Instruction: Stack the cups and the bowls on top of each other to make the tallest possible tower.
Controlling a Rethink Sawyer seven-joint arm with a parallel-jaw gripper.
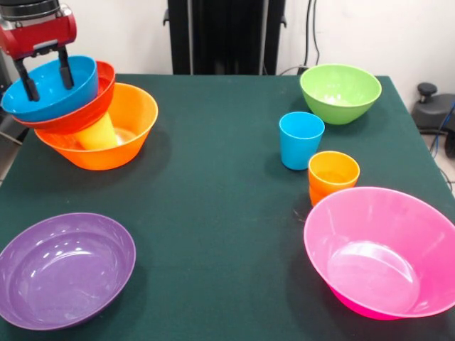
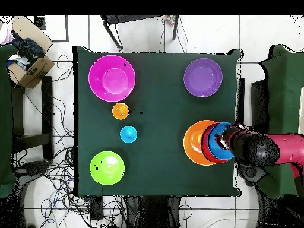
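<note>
Glossy plastic everywhere on this dark green felt-looking table [image 1: 213, 177]. Over at the far corner by the robot, the tower [image 1: 85, 114] is a tilted pile: a big orange bowl [image 1: 124, 142] sits on the cloth as the base, a yellow cup [image 1: 98, 133] lies leaning inside it, and a red-orange bowl [image 1: 85, 114] with a blue bowl [image 1: 53, 87] nested in it rests crooked on top, tipped toward the table edge. The red-and-black gripper [image 1: 47, 77] hangs over the blue bowl with its two thin black fingers [image 1: 65, 71] spread apart, both over the inside of the bowl; it's hard to say whether they're actually pinching it, but they look open.

The rest is scattered well apart. A purple bowl [image 1: 64, 270], wide and shallow with shiny highlights, sits at the near corner on the same side. Across the table there's a large pink bowl [image 1: 384, 252], smooth and round. Just beside it stand the orange cups [image 1: 333, 176], nested tapered tumblers, and next to those a blue cup [image 1: 301, 140], upright. A green bowl [image 1: 340, 92] sits farther back, near the far edge.

From overhead the arm [image 2: 267, 149] covers part of the pile.
</note>
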